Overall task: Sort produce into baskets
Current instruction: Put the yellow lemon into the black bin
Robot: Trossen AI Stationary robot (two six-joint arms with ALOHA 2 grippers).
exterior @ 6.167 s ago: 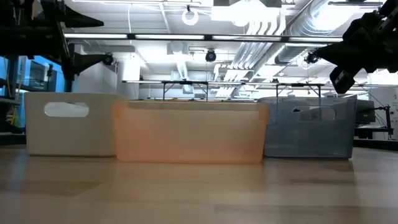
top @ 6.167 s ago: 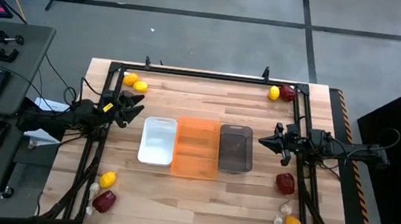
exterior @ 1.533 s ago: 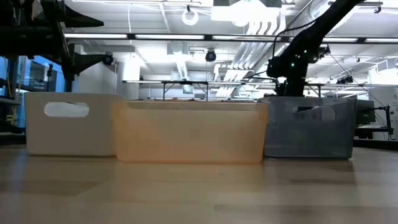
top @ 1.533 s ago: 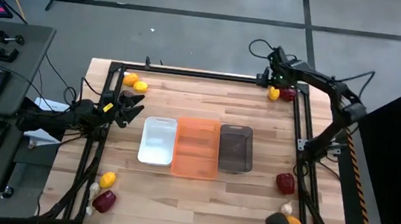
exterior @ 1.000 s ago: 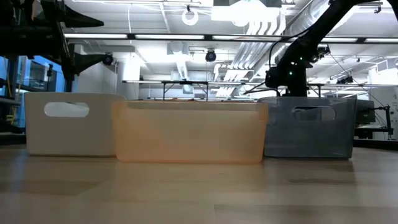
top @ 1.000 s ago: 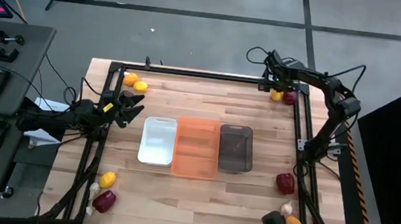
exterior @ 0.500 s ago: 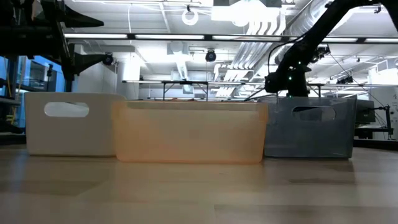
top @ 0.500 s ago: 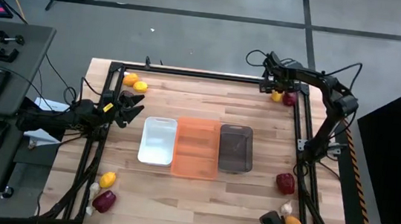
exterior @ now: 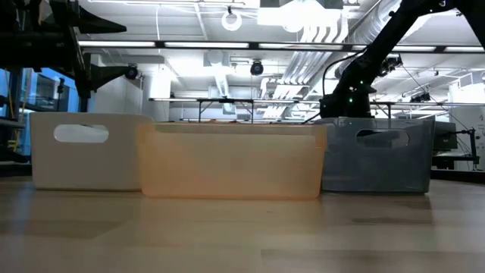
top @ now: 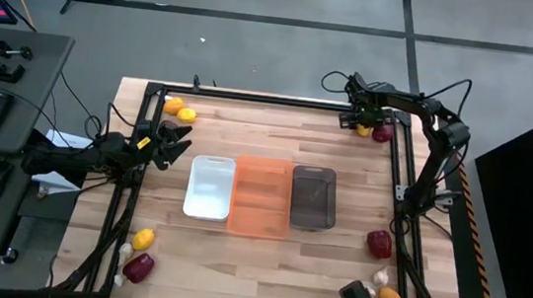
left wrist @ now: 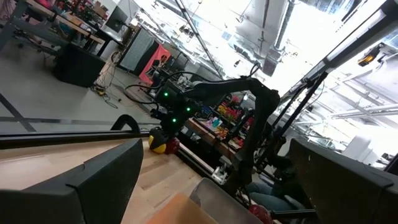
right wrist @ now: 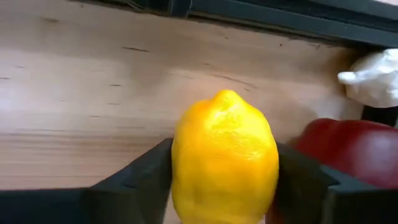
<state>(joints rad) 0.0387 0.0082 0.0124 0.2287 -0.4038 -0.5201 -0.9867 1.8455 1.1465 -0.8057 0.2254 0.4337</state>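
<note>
My right gripper [top: 360,125] is at the table's far right corner, down over a yellow lemon [right wrist: 225,163] that lies on the wood; its fingers stand on the lemon's two sides. A dark red fruit [right wrist: 351,149] lies right beside the lemon, and a whitish garlic bulb [right wrist: 373,78] just beyond that. The white basket [top: 210,187], orange basket [top: 261,197] and grey basket [top: 312,197] stand side by side mid-table. My left gripper [top: 180,140] hovers open, left of the white basket, with nothing between its fingers. My right gripper has the lemon between its two fingers, one finger [right wrist: 146,174] against each long side [right wrist: 183,168]. The fingers come from above, pointing down. The lemon lies on the table.
Two lemons [top: 181,111] lie at the far left corner. A lemon [top: 143,239], a garlic bulb [top: 125,251] and a red fruit [top: 138,267] lie near left. A red fruit [top: 379,243], garlic [top: 380,277] and a lemon [top: 391,297] lie near right. A black rail frame [top: 252,96] borders the table.
My right gripper has moved from the right edge to the far right corner and come down, settling over the lemon. The lemon and the red fruit have stayed where they were.
</note>
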